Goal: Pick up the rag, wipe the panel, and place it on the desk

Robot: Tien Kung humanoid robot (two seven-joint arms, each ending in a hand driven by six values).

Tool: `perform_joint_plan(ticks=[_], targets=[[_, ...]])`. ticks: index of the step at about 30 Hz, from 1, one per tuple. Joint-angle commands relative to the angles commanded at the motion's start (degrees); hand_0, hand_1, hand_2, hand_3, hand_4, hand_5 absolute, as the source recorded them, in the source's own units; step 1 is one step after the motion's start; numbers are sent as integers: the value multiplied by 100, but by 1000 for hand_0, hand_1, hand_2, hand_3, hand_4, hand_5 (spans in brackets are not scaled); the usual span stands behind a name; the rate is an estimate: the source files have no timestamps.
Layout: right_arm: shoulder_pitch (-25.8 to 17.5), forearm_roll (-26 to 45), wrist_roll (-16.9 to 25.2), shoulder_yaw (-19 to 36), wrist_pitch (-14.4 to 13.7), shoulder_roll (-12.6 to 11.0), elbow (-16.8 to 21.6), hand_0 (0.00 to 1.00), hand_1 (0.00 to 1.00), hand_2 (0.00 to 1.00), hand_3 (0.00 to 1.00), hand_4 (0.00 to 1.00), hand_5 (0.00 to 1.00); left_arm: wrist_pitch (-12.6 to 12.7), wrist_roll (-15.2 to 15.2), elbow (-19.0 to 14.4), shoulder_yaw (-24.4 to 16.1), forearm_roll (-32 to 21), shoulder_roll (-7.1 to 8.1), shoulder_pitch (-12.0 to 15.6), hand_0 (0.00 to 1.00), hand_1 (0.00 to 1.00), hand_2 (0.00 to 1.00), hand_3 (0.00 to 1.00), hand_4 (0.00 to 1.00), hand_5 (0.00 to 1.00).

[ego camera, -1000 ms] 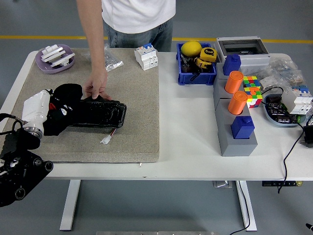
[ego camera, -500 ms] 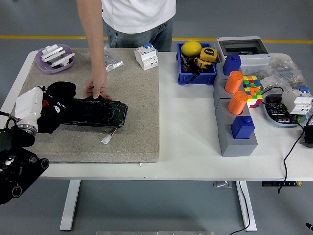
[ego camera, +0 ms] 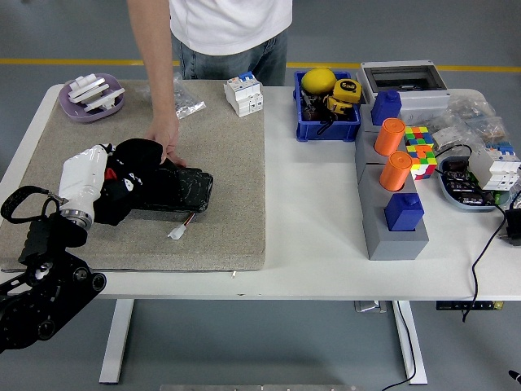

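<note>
My left hand [ego camera: 122, 181] is clenched on the black rag [ego camera: 137, 167], pressing it onto the left part of the black panel [ego camera: 175, 192], which lies on the tan mat [ego camera: 220, 155] covering the left half of the white tabletop [ego camera: 313, 204]. The rag bunches under my fingers, so I cannot see how much cloth actually meets the surface. I judge that I am in the wiping step. To do it well, I should keep the cloth flat beneath my palm, press evenly, and travel along the panel's length toward its right end, not scrubbing in one spot. A person's hand [ego camera: 165, 147] rests on the panel's far edge, just beside the rag, seemingly steadying it; my stroke should run clear of those fingers. A small white connector [ego camera: 176, 234] on a wire lies near the panel's front edge, and I should avoid snagging it.
</note>
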Motion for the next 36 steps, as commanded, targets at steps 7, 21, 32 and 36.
perform_joint_plan(ticks=[7, 21, 32, 36], targets=[[-3, -27, -13, 20, 0, -13, 2, 707, 622, 684, 642, 998, 570, -52, 68, -163, 578, -48, -132, -85, 340, 160, 463, 421, 193, 2], [7, -108, -42, 91, -2, -25, -1, 706, 620, 684, 642, 998, 571, -119, 190, -560, 1341, 7, -265, -256, 339, 162, 466, 427, 202, 2], [-4, -126, -42, 97, -6, -16, -2, 703, 621, 684, 642, 998, 572, -95, 197, -484, 1217, 7, -284, -232, 341, 160, 463, 422, 195, 2], [-8, -148, -52, 118, -9, -18, -5, 704, 620, 684, 641, 998, 571, -82, 176, -306, 1018, -8, -245, -216, 341, 159, 461, 420, 193, 2]])
